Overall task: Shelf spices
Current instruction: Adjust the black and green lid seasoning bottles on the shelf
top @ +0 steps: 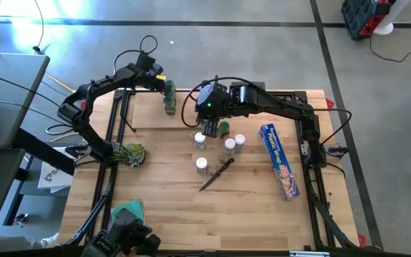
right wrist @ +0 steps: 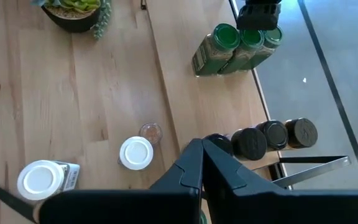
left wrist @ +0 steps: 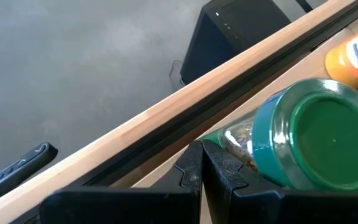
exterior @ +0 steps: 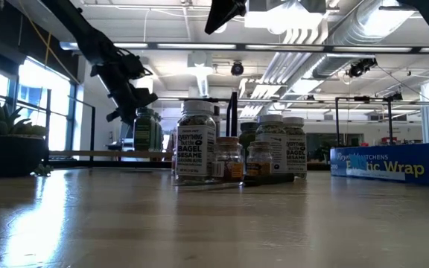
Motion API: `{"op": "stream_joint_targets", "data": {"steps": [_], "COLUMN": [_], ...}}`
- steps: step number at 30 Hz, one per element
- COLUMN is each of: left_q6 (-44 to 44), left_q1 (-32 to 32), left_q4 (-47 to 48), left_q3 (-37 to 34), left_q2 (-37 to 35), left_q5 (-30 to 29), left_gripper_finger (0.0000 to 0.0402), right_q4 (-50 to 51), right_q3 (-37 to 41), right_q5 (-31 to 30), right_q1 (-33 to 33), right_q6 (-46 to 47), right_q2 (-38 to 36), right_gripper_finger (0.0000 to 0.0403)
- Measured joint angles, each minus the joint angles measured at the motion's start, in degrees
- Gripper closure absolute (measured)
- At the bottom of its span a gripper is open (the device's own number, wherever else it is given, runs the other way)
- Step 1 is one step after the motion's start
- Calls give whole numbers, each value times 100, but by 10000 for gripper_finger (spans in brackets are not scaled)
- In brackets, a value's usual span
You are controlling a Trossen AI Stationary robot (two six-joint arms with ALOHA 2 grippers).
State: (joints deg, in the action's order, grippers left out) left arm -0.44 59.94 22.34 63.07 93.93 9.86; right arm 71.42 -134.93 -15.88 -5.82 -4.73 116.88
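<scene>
Three green-capped spice jars (right wrist: 241, 43) stand on the shelf (right wrist: 185, 87) near its left end. My left gripper (left wrist: 202, 158) is shut and slants down right beside one green-capped jar (left wrist: 316, 137); the right wrist view shows this left gripper (right wrist: 258, 23) on their far side. Several black-capped jars (right wrist: 275, 134) stand farther right on the shelf. My right gripper (right wrist: 202, 160) hangs shut above them, holding nothing. More spice jars (exterior: 274, 145) stand on the tabletop, some with white caps (top: 202, 165). My left gripper's shut fingers (left wrist: 225, 165) come slanting down from the far side and lie beside the glass wall (left wrist: 238, 140) of a green-capped jar, just under its cap. I cannot tell whether they touch it. The jar stands upright on the shelf.
A dark-handled knife (top: 216, 175) lies among the loose jars. A long blue wrap box (top: 280, 160) lies toward the table's right. A potted plant (top: 130, 153) stands at the left edge. Thin black rods (right wrist: 309, 165) stand by the shelf.
</scene>
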Motion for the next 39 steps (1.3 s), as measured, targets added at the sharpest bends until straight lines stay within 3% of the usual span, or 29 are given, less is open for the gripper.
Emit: {"op": "stream_joint_targets", "data": {"steps": [30,39], "left_q6": [-51,-99], "left_q1": [133,107], "left_q4": [-609,-112], "left_q3": [0,0], "left_q2": [-7,-9], "left_q5": [26,344], "left_gripper_finger": [401,401], "right_q4": [0,-2], "right_q3": [0,0], "right_q5": [2,3], "right_q1": [0,-7], "right_q6": [-9,-17], "right_q2": [0,0], "right_gripper_finger": [403,403]}}
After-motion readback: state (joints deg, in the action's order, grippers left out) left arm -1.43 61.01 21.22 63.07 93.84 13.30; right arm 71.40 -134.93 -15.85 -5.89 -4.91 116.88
